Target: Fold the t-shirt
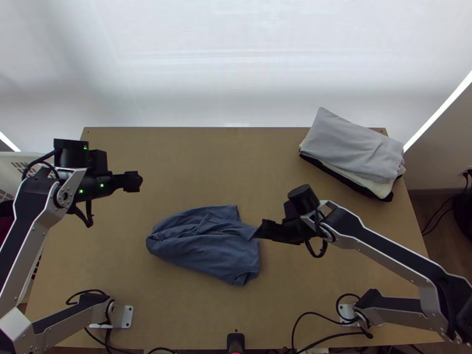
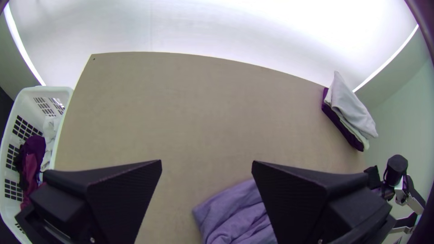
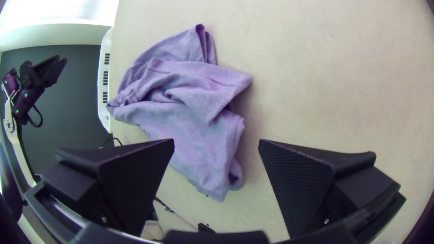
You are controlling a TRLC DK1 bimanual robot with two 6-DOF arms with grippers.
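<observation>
Left hand (image 1: 140,181), right hand (image 1: 258,230) spread; t-shirt (image 1: 206,248) bunched, long axis crosswise, narrow end left.

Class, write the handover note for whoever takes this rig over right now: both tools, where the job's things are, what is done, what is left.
Left tool: open, empty, over the table's left side, away from the shirt.
Right tool: open, empty, at the shirt's right edge in the top view.
Shirt: loosely bunched near the table's middle, layers overlapping.
Stack: layered cloths, grey on top, far right corner.
Done: no neat fold visible.
Left: probably spread the shirt flat, then fold it; perhaps add it to the stack.
</observation>
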